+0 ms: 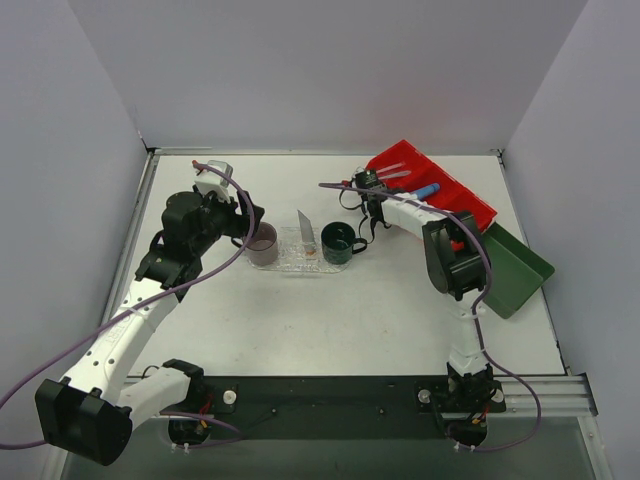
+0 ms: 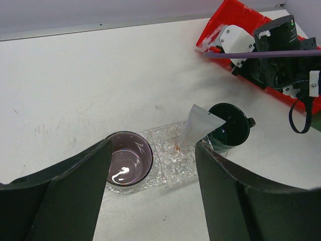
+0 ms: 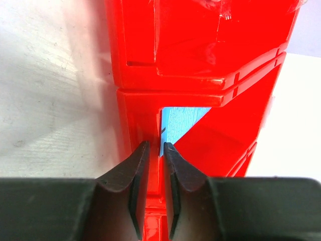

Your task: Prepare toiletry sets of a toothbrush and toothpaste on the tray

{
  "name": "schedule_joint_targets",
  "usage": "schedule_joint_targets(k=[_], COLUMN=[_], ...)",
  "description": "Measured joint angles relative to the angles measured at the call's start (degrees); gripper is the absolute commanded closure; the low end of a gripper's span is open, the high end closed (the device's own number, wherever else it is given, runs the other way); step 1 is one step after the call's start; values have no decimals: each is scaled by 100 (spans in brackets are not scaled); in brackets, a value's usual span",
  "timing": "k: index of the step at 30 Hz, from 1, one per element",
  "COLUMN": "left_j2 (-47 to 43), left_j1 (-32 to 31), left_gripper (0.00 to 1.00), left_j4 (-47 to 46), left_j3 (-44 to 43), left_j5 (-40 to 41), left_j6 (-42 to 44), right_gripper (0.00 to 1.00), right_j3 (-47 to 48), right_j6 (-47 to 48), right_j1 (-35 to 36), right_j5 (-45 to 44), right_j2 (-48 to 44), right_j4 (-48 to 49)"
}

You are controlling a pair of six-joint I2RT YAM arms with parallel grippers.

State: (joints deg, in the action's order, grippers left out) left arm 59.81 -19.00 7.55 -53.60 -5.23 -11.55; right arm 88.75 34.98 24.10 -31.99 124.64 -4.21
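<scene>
A white tube (image 1: 306,232) (image 2: 198,125) stands tilted on the clear glittery tray (image 1: 297,262) (image 2: 173,163), between a mauve cup (image 1: 262,244) (image 2: 128,159) and a dark green mug (image 1: 337,243) (image 2: 229,129). My left gripper (image 1: 249,222) (image 2: 153,145) hangs open over the tray's near side, holding nothing. My right gripper (image 1: 363,184) (image 3: 154,146) is at the red bin (image 1: 440,190) (image 3: 200,50). Its jaws stand almost together with a slim gap between them. The edge of the blue tube (image 1: 427,189) (image 3: 180,123) lies right at the fingertips. Wrapped toothbrushes (image 1: 392,172) lie in the bin.
A dark green rectangular tray (image 1: 518,265) leans at the table's right edge on the near side of the red bin. The right arm (image 2: 281,50) reaches across the bin's left end. Grey walls close in the table on three sides.
</scene>
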Motion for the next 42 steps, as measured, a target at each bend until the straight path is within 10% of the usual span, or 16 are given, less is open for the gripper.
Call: schedule_joint_targets(k=[15, 42], left_j2=[2, 2], left_j1=[0, 0], left_gripper=[23, 23], left_j4=[-2, -2], left_j3=[0, 0], left_j5=[0, -17], left_j6=[0, 0], right_gripper=[100, 92], right_j3=[-140, -192], right_j6=[415, 85], right_j1=[37, -44], right_j5=[-503, -525], right_j2=[85, 50], right_j4=[540, 706])
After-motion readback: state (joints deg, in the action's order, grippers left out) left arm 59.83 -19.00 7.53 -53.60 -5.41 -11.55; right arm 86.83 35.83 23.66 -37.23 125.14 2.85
